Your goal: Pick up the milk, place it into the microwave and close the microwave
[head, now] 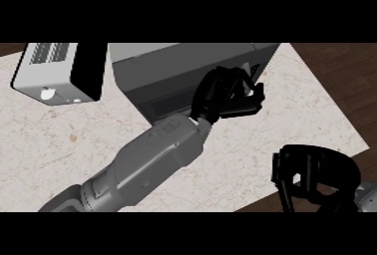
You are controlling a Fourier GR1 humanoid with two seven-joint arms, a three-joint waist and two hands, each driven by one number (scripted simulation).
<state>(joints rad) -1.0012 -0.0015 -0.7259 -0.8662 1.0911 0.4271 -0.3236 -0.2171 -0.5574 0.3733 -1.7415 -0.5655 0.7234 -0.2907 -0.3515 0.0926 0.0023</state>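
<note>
No writing can be read on anything. The left hand (pixel 227 93) reaches up to the front of the microwave (pixel 177 69), fingers curled round something pale, apparently the door handle, mostly hidden. The door (pixel 59 72) is shut, or nearly so. The right hand (pixel 313 174) rests at the counter's (pixel 52 149) lower right corner, fingers curled, grasping nothing.

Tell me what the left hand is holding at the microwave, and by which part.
Cannot be told: the left hand is curled at the microwave front, hiding whatever it holds.
</note>
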